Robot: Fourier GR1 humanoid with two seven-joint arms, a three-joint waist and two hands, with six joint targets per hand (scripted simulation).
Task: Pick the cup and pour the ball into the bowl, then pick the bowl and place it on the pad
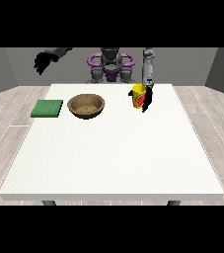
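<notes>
One yellow cup, upright on the white table, with fingers of the hand at the view's right curled round it. Hand at the view's left: raised off the table, finger state unclear.

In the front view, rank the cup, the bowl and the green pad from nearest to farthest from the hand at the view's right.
1. Yellow cup: right at the hand at the view's right, whose fingers are round it.
2. Wooden bowl: toward the table's middle, to the view's left of the cup.
3. Green pad: farthest, by the table's edge at the view's left, beyond the bowl.
</notes>
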